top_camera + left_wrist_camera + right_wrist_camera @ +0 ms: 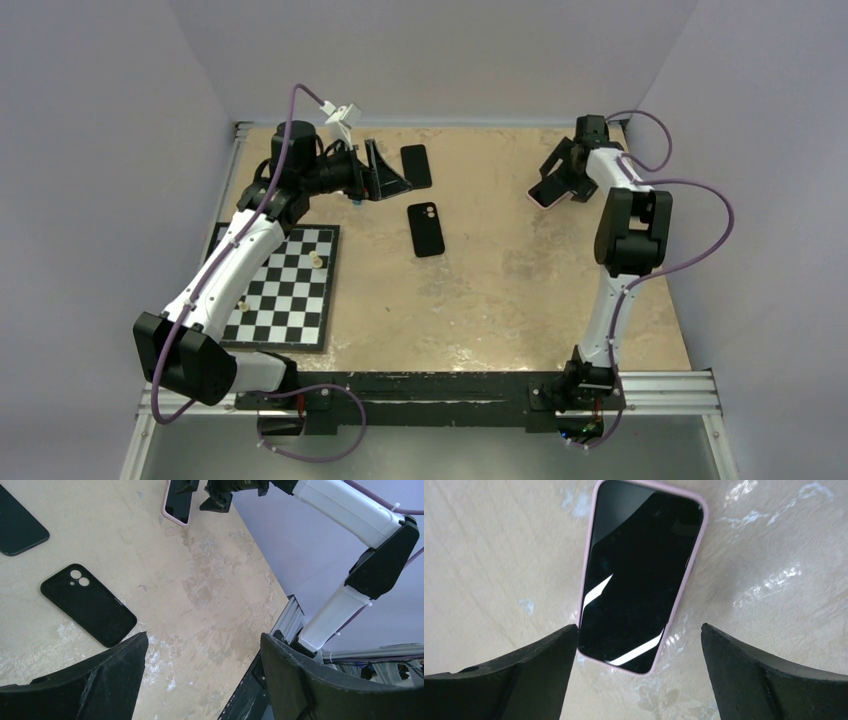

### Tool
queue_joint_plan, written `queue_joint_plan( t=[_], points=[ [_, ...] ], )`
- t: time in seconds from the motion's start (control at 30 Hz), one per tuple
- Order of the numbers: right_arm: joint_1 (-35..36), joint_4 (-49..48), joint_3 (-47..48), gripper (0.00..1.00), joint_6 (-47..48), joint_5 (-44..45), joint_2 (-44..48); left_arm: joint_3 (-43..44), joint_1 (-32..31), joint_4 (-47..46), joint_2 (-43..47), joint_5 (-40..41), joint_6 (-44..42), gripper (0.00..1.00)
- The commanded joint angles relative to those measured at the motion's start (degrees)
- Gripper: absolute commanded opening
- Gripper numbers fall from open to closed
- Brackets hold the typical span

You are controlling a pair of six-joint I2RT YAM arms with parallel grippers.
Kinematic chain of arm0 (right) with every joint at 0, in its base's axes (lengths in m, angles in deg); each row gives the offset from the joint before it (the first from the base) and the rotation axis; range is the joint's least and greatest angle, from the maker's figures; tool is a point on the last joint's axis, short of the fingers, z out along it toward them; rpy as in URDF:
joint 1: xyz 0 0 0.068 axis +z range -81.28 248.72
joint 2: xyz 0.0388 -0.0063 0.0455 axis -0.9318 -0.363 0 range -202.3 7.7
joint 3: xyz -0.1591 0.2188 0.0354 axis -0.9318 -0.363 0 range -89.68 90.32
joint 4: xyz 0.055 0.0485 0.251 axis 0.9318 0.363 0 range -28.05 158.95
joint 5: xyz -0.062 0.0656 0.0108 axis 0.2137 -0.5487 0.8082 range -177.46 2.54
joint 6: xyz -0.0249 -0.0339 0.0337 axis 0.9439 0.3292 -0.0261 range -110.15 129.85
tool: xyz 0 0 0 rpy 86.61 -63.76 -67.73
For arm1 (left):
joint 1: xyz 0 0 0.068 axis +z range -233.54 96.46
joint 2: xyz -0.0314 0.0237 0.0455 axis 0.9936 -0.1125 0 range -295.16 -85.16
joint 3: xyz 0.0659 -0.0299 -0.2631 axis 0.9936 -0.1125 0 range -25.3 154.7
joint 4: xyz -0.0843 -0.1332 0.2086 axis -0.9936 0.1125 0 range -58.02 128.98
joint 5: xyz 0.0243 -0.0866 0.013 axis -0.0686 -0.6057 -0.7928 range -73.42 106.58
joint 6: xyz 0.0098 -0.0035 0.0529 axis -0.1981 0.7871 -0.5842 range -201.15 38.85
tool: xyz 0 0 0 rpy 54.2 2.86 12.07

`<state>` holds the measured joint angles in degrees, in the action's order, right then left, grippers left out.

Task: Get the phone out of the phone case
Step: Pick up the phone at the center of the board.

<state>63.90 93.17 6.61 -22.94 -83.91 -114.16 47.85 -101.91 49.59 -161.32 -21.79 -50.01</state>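
Observation:
A phone in a pink case (639, 575) lies screen up on the tan table, at the far right in the top view (546, 194). My right gripper (639, 628) is open and hovers just over it, its jaws on either side of the phone's near end without touching; it also shows in the top view (562, 176). A black case or cased phone (426, 229) lies back up at the table's middle, its camera holes showing (87, 605). A bare dark phone (416, 165) lies behind it. My left gripper (388, 176) is open and empty beside that phone (204, 636).
A checkerboard (285, 285) with a couple of small pieces lies at the left under my left arm. Grey walls close in the back and both sides. A metal rail (430, 392) runs along the near edge.

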Motion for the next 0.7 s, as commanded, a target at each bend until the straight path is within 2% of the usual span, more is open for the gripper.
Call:
queue_joint_plan(
  t=[0.0, 0.07, 0.23, 0.5, 0.6, 0.67],
  points=[
    [0.83, 6.87, 9.09, 0.97, -6.87, 6.86, -4.44, -0.37, 0.53, -2.2, 1.23, -1.18, 1.07, 0.86],
    [0.94, 9.23, 13.35, 0.98, -7.29, 6.46, -7.84, -0.37, 0.57, -2.29, 1.18, -1.25, 1.08, 0.86],
    [1.35, 8.33, 16.74, 0.98, -9.49, 7.59, -11.51, -0.45, 0.54, -2.4, 1.1, -1.2, 1.07, 0.86],
    [4.27, 19.98, 30.12, 0.99, -10.04, 15.02, -18.78, -0.46, 0.62, -2.4, 0.93, -1.25, 1.1, 0.85],
    [5.68, 25.64, 35.35, 0.95, -8.29, 16.84, -21.8, -0.46, 0.7, -2.46, 0.87, -1.32, 1.12, 0.86],
    [6.02, 26.48, 35.47, 0.91, -6.85, 15.78, -22.28, -0.46, 0.7, -2.57, 0.89, -1.44, 1.2, 0.86]
  ],
)
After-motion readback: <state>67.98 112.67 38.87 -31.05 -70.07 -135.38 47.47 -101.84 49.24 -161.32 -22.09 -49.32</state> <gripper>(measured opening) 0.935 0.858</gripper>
